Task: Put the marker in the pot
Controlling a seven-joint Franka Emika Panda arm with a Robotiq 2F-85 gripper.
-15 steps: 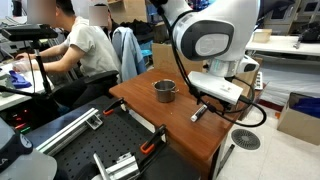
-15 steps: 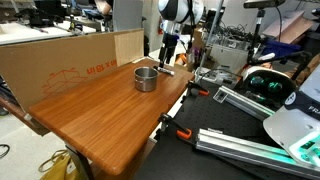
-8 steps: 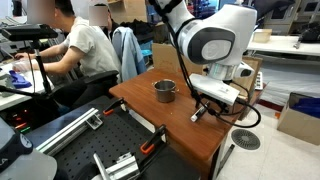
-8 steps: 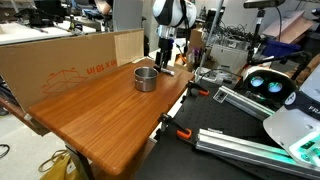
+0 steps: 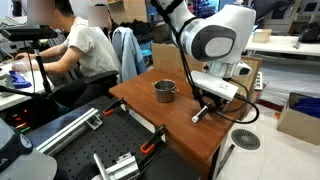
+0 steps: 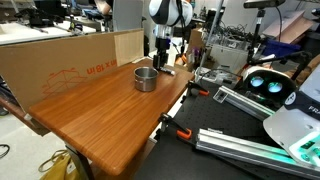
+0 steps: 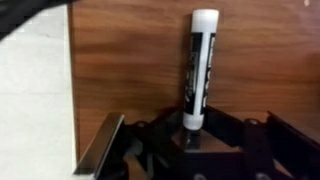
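One gripper [image 7: 190,138] sits low over the marker [image 7: 200,65], its jaws on either side of the black end; whether they press on it I cannot tell; the marker lies flat on the wooden surface [image 6: 110,120], near the pot [image 6: 146,77] but outside it, not touching; the pot stands upright.

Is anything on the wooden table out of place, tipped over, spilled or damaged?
Nothing stands out. The pot stands upright on the wooden table, and the marker lies whole on the wood outside it, one end between the open jaws of the gripper. No spill or damage is visible.
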